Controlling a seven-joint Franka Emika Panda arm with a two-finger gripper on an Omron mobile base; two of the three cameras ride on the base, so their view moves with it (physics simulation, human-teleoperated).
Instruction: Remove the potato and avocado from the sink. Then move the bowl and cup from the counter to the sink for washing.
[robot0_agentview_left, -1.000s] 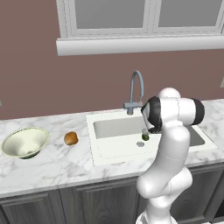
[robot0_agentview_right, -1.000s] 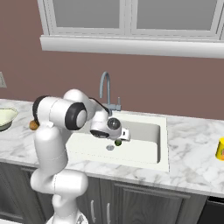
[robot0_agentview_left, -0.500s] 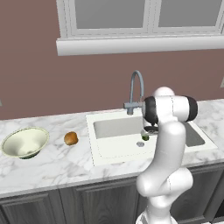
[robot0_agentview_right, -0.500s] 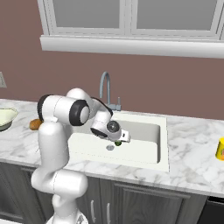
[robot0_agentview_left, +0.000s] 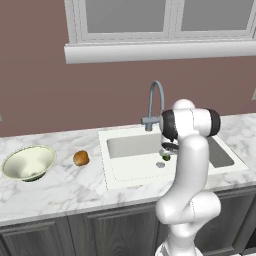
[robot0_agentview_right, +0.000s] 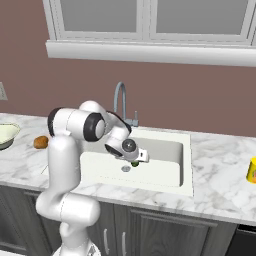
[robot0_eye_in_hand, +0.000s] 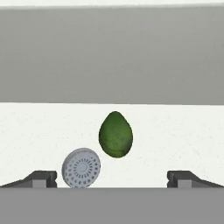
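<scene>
avocado (robot0_eye_in_hand: 115, 134) | in sink (robot0_agentview_left: 125, 172) | in full view of hand camera

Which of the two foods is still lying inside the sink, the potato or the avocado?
The avocado, dark green, lies beside the drain in the sink. The orange-brown potato sits on the counter.

One avocado (robot0_eye_in_hand: 115, 134), one potato (robot0_agentview_left: 81, 158), one bowl (robot0_agentview_left: 28, 163), one cup (robot0_agentview_right: 252, 170).
</scene>
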